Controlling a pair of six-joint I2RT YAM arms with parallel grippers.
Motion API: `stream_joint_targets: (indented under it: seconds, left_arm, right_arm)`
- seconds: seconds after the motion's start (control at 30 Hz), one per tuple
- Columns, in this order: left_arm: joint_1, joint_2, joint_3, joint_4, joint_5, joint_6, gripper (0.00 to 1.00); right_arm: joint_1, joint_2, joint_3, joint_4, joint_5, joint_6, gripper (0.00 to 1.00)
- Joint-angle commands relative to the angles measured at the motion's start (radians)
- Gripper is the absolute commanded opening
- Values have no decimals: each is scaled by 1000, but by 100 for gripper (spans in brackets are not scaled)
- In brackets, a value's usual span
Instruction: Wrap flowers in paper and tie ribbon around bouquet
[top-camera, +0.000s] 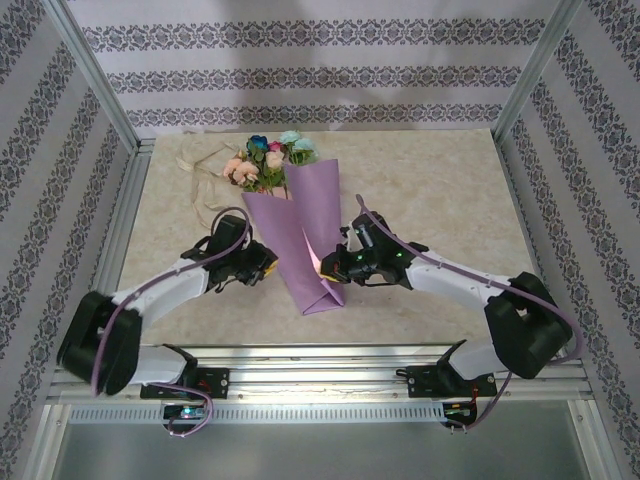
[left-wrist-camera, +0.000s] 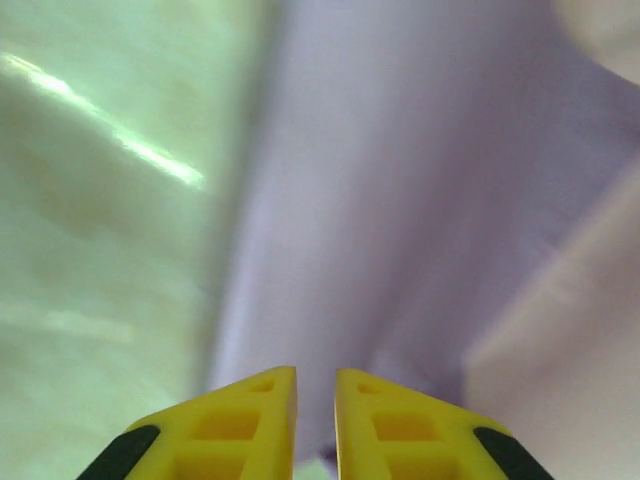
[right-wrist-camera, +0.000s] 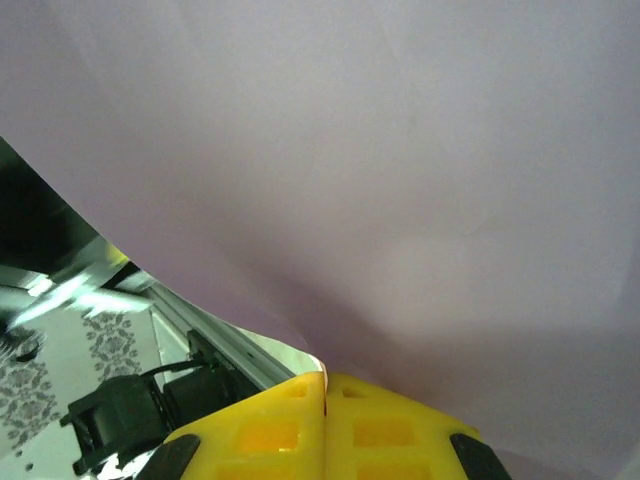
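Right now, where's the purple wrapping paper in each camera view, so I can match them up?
Top external: the paper lies mid-table, folded into a cone, between the two pincers.
Left wrist: it spans the centre and right, just ahead of the left pincer.
Right wrist: it covers the top and right, running down into the shut right pincer.
Shared landmark: the pincers' yellow tips, which sit at the cone's two sides when seen from above.

The top view is bright, sharp and evenly lit from above, with soft shadows on the table (top-camera: 430, 200) and glare along the near rail (top-camera: 320, 412). The left wrist view is blurred, green-tinted and streaked with glare. The right wrist view shows the paper (right-wrist-camera: 400, 150) soft and unfocused.
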Motion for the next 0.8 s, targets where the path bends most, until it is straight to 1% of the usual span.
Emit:
stream_joint_targets:
  seconds: [0.0, 0.1, 0.2, 0.3, 0.4, 0.47, 0.53, 0.57, 0.63, 0.67, 0.73, 0.77]
  left_arm:
    - [31, 114, 22, 86, 52, 56, 15]
    - [39, 181, 18, 147, 42, 62, 14]
    - [40, 232, -6, 231, 50, 48, 10]
    - [40, 218, -22, 260, 34, 38, 8]
    - [41, 112, -12, 148, -26, 59, 6]
    - [38, 1, -8, 3, -97, 63, 0]
    - [36, -115, 4, -192, -163, 46, 0]
    - [36, -160, 11, -261, -181, 45, 0]
    - [33, -255, 39, -395, -228, 51, 6]
    - [31, -291, 54, -423, -242, 57, 9]
    - [34, -327, 78, -418, -248, 53, 17]
    - [37, -318, 86, -376, -228, 49, 20]
  right_arm:
    - [26, 45, 39, 38, -54, -51, 0]
    - [52, 103, 60, 66, -89, -68, 0]
    - [72, 160, 83, 68, -101, -89, 0]
    - [84, 221, 101, 68, -112, -102, 0]
    - [96, 262, 108, 76, -106, -112, 0]
    - [102, 288, 112, 84, -109, -113, 0]
    - [108, 311, 117, 91, -109, -111, 0]
    - [109, 323, 119, 96, -110, -110, 0]
    - [112, 345, 125, 103, -111, -106, 0]
    - [112, 354, 127, 108, -113, -107, 0]
    - [115, 371, 134, 113, -118, -102, 0]
    - [116, 378, 137, 110, -118, -102, 0]
